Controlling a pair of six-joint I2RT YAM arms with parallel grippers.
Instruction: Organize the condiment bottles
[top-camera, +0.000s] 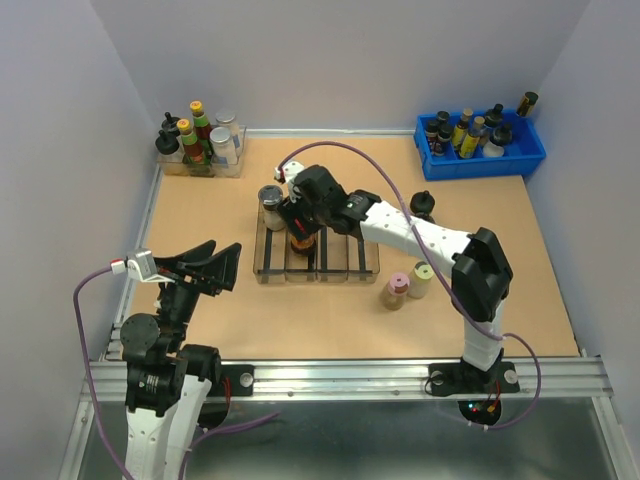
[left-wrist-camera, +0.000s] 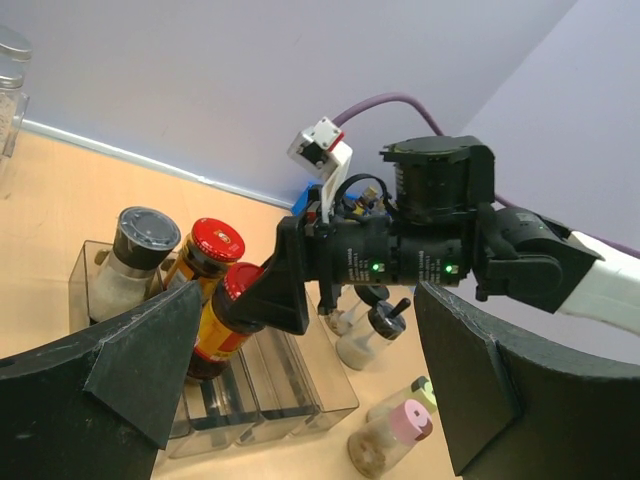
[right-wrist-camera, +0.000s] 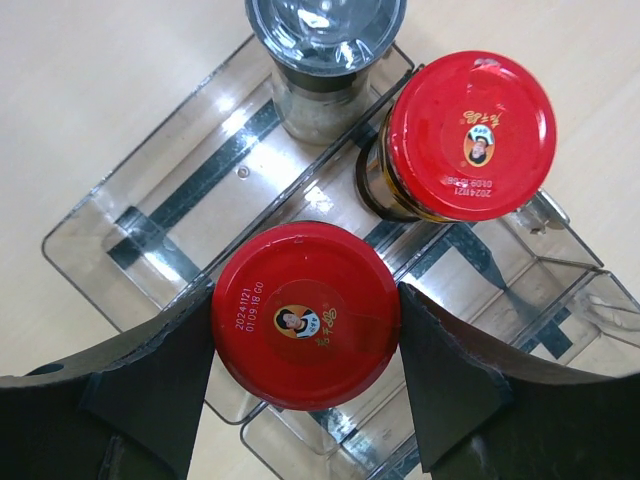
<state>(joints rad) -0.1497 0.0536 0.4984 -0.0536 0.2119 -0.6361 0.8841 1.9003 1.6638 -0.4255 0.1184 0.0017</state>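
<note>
Now | right jaws: clamped on red-lidded jar (right-wrist-camera: 305, 315), one either side of the lid | jar: over clear rack (top-camera: 345, 268) on desk, just nearside of second red-lidded jar (right-wrist-camera: 470, 135) | axis: vertical, lane directly below | left jaws: apart, well away, farther arm

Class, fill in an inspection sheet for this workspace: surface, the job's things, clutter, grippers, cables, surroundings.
Surface: tan tabletop; no spills seen.
Job's things: grey-lidded jar and standing red-lidded jar are in the clear divided tray. The held red-lidded jar is at the tray; cannot tell whether it is set down. Pink-capped jar and pale-yellow-capped jar stand side by side right of the tray, with a black-knob jar farther back.
Clutter: blue bin of bottles, far right; clear box of bottles, far left.
Grippers: right gripper shut on the held red-lidded jar; left gripper open, empty.
Cables: purple cable over the right arm; second purple cable by the left.
Surroundings: pale walls.
</note>
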